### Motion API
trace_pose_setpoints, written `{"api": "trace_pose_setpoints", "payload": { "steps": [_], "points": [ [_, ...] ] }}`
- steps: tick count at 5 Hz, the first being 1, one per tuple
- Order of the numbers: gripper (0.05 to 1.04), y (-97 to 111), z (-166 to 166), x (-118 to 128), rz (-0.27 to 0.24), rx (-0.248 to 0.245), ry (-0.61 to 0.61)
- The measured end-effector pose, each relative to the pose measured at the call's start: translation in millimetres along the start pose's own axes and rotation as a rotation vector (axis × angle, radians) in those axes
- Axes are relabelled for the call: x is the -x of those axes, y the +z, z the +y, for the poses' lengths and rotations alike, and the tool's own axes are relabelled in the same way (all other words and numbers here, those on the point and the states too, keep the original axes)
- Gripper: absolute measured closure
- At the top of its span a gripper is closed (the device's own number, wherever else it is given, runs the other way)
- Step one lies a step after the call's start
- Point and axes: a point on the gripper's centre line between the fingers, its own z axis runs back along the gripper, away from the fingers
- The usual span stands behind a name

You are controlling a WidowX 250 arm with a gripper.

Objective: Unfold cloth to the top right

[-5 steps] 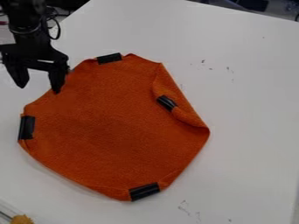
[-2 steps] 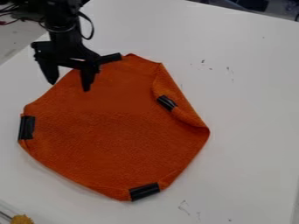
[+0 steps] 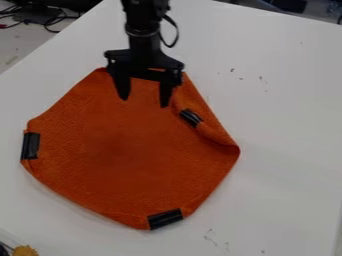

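My gripper (image 3: 144, 101) hangs over the upper part of the orange cloth (image 3: 127, 150), its two fingers spread apart with nothing between them. The cloth lies on the white table with its edges folded in. On its right side a folded flap (image 3: 200, 117) carries a black tape piece (image 3: 190, 118), just right of and below the gripper's right finger. More black tape marks the left edge (image 3: 30, 145) and the bottom edge (image 3: 164, 219). The gripper covers part of the cloth's top edge.
The white table (image 3: 287, 125) extends around the cloth. A yellow-brown object (image 3: 25, 250) is at the bottom left corner. Black cables (image 3: 50, 19) lie beyond the table edge at the upper left.
The gripper has moved right, from beside the cloth's upper left edge to over its upper part, still open. The cloth has not visibly moved.
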Motion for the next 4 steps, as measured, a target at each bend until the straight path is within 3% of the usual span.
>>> {"api": "trace_pose_setpoints", "payload": {
  "steps": [2, 4],
  "points": [
    [0.083, -15, -56, 14, 0.029, 0.021, 0.000],
    [0.083, -27, -70, -25, -0.024, -0.028, -0.089]
  ]
}}
